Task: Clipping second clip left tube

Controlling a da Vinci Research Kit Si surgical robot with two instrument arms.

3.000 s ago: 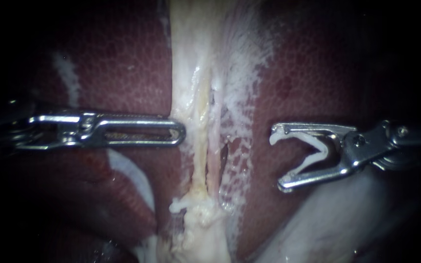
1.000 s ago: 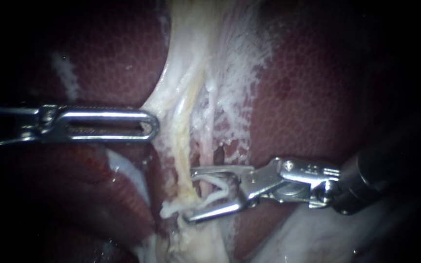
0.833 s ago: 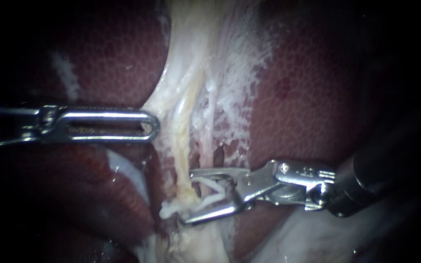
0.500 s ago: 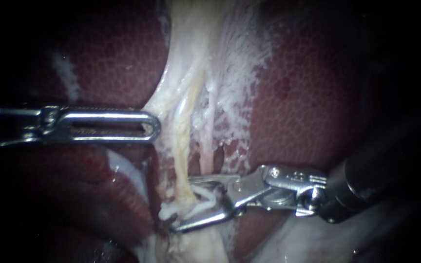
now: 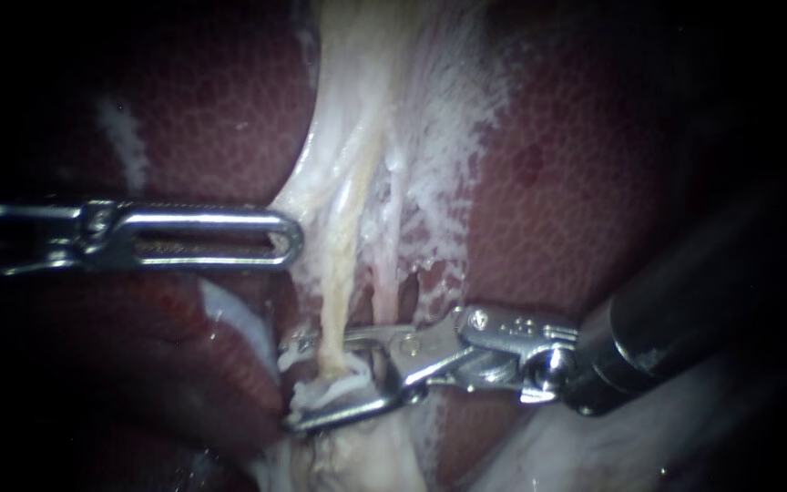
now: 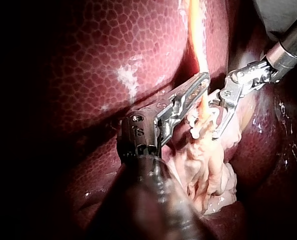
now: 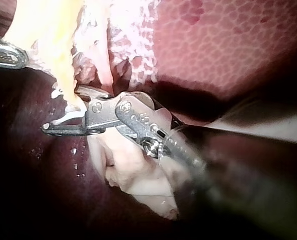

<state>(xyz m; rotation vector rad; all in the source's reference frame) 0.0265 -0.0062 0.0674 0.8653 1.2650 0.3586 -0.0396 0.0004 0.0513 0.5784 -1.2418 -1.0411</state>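
Liver (image 5: 576,182), dark red and mottled, lies on both sides of the left tube (image 5: 343,246), a yellowish cord running down a pale, frayed sheet (image 5: 430,137). Just right of this tube runs a thinner pink tube (image 5: 384,293), with small holes in the sheet beside it. At the left tube's lower end sits a lump of pale tissue (image 5: 357,456).

The left instrument (image 5: 286,240) comes in level from the left. Its slotted jaws lie together on the sheet's edge just left of the tube, and the sheet tents toward them.

The right instrument (image 5: 295,383) reaches across from the right, low on the tube. Its jaws stand narrow, one above and one below, holding a white clip (image 5: 325,394) that straddles the tube just above the lump. In the right wrist view the tube runs down between the two jaws.

Well right of the tube, the liver above the right shaft is bare. Left of the tube, bare liver lies above the left instrument, and under that instrument there is a white streak (image 5: 239,319) and a dark fold. Far from the tube the field falls into shadow.
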